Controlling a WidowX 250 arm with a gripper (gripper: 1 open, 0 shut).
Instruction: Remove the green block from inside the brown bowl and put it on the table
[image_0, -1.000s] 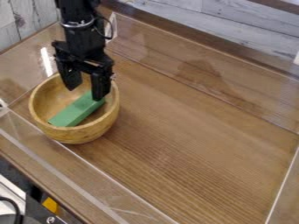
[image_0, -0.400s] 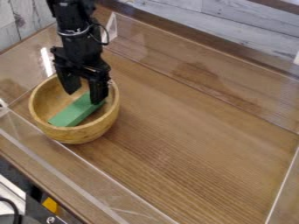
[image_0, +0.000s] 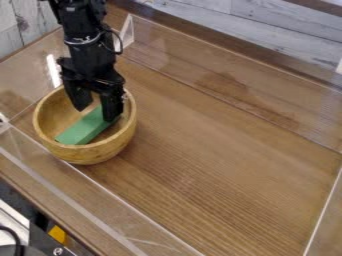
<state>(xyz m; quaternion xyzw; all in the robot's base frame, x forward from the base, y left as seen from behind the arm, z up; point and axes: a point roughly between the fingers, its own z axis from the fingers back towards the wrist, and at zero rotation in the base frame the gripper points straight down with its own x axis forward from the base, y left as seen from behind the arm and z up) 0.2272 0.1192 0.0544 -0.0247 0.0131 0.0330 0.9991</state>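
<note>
The brown bowl (image_0: 54, 146) sits on the table (image_0: 214, 150) at the left, near the front clear wall. Inside it lies the green block (image_0: 80, 131), slanted from lower left to upper right. My black gripper (image_0: 96, 106) points straight down over the bowl's far half, open, with its fingertips reaching into the bowl just above the block's upper end. One finger stands on each side of that end. Nothing is held between the fingers. The block's upper end is partly hidden behind them.
Low clear plastic walls (image_0: 160, 215) edge the tabletop along the front, left and back. A white planked wall (image_0: 254, 25) rises behind the table. Bare wood-grain surface stretches to the right of the bowl.
The arm has shifted slightly left and lower over the bowl, bringing the open fingers down closer to the block. The block and bowl have not moved.
</note>
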